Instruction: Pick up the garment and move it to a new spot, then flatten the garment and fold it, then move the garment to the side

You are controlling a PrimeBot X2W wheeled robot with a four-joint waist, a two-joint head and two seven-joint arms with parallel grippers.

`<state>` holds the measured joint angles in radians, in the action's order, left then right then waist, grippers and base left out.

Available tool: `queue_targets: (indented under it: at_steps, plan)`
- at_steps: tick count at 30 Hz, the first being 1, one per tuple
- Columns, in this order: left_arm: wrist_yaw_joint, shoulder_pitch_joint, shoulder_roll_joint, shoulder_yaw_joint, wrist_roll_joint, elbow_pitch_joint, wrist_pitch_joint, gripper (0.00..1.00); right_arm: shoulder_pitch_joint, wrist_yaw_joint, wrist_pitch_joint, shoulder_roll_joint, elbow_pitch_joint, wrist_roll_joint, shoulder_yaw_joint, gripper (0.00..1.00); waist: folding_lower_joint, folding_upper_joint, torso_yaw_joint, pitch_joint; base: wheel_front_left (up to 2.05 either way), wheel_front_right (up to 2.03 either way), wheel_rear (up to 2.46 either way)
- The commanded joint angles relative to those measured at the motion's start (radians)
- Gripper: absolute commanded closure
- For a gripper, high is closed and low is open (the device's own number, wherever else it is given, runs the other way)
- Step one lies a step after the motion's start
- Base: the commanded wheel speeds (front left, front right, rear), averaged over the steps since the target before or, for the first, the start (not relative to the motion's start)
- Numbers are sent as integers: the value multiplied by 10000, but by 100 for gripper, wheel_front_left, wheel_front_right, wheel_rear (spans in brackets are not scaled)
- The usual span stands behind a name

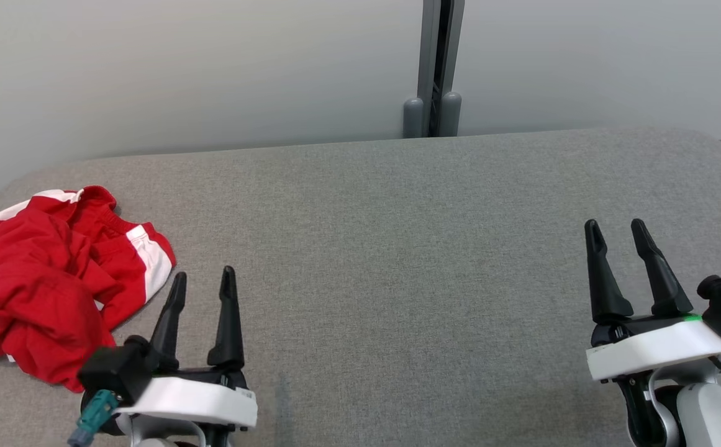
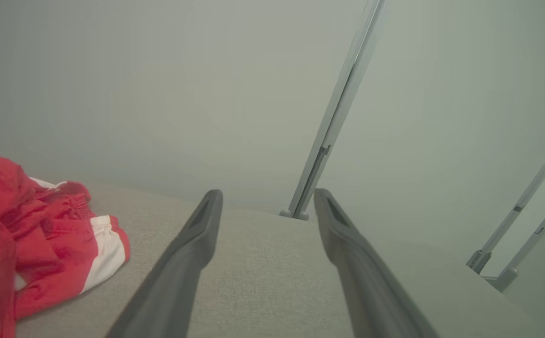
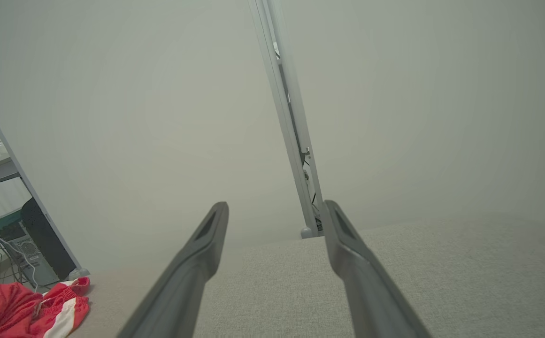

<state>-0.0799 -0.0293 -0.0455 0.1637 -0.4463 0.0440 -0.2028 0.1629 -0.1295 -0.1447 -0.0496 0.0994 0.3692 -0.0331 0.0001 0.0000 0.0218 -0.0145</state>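
The garment (image 1: 43,279) is a crumpled red piece with white side stripes, heaped at the left end of the grey padded table (image 1: 397,248). It also lies at the left in the left wrist view (image 2: 42,244) and at the far lower left in the right wrist view (image 3: 28,310). My left gripper (image 1: 204,280) stands open just right of the garment, fingers pointing away from me, nothing between them. My right gripper (image 1: 616,228) is open far to the right, also holding nothing.
A pale partition wall runs behind the table, with a grey post (image 1: 435,68) at its seam. The table's corners are rounded. Shelving with cables and a dark box (image 3: 42,244) stands beyond the table's left end.
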Motion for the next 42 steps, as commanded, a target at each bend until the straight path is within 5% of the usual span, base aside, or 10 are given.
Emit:
queue_targets:
  at_steps: [1, 17, 42]
  plan:
    - [-46, -59, -40, 47, 419, -41, -51, 0, 26, -13, -132, -50, -50, -166, -21, 0, -1, 0, 5, 11, 0, 0, 0]
    - [-452, 184, -53, 272, 1908, 87, -293, 0, 14, -16, -578, -2, 426, -1626, -315, 0, -1, 0, -3, 38, 0, 0, 0]
    - [-574, 494, -66, 418, 3352, 229, -598, 0, 36, -19, -1178, -42, 880, -1881, -937, 0, -1, 0, 16, -73, 0, 0, 0]
